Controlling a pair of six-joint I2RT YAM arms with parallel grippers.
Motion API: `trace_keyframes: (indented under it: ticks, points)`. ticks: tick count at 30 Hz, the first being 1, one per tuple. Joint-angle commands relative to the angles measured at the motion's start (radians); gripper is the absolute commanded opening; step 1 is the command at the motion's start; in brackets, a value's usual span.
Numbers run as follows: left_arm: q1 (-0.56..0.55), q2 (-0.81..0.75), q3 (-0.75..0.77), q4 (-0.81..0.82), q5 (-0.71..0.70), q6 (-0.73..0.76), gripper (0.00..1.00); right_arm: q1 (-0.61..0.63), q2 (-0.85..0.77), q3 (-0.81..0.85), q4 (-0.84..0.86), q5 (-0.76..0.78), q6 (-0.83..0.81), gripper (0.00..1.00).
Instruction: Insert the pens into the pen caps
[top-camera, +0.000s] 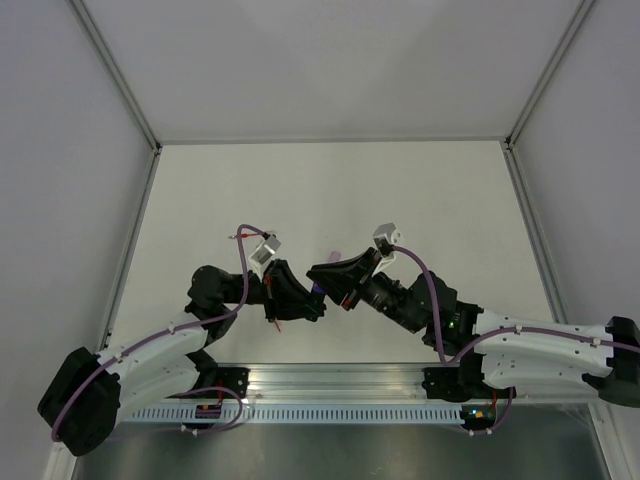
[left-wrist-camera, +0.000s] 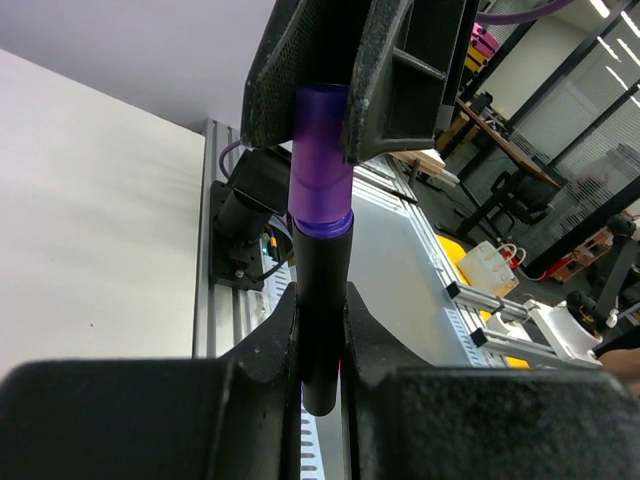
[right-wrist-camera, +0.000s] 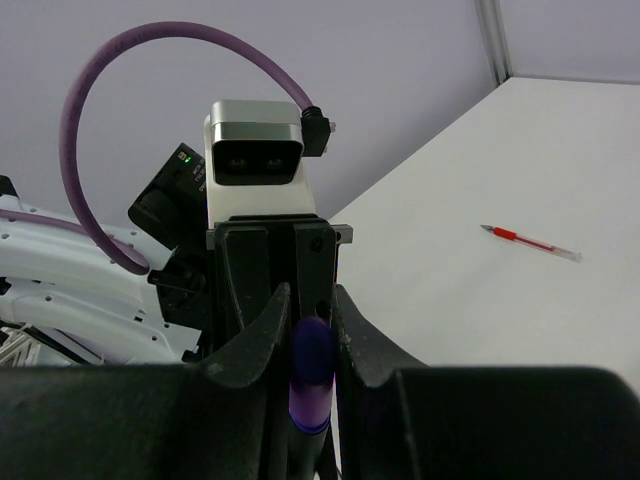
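A thick marker (left-wrist-camera: 322, 290), its barrel dark in the left wrist view, stands between the fingers of my left gripper (left-wrist-camera: 320, 305), which is shut on it. A stubby purple pen cap (left-wrist-camera: 320, 165) sits on the marker's far end, its rim meeting the barrel. My right gripper (right-wrist-camera: 312, 300) is shut on that cap (right-wrist-camera: 311, 375). In the top view the two grippers meet tip to tip above the near middle of the table, left (top-camera: 298, 300) and right (top-camera: 328, 280). A thin red pen (right-wrist-camera: 530, 241) lies loose on the white table, apart from both.
The white table (top-camera: 330, 190) is walled by pale panels at the back and both sides. An aluminium rail (top-camera: 340, 385) carrying both arm bases runs along the near edge. A small pinkish thing (top-camera: 335, 252) shows just beyond the grippers.
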Motion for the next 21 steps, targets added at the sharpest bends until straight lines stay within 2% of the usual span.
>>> trace_keyframes:
  ticks: [1,7,15,21]
  points:
    - [0.004,-0.002,0.11,0.049,-0.12,-0.021,0.02,0.022,0.007,-0.068,-0.192,-0.12,0.007,0.0]
    - [0.007,0.012,0.154,-0.031,-0.163,0.012,0.02,0.022,-0.001,-0.062,-0.239,-0.16,0.012,0.0]
    - [0.012,0.047,0.199,-0.06,-0.18,0.002,0.02,0.02,0.028,-0.112,-0.17,-0.232,0.041,0.0]
    - [0.06,0.047,0.228,-0.102,-0.177,-0.008,0.02,0.022,0.025,-0.129,-0.146,-0.292,0.068,0.0]
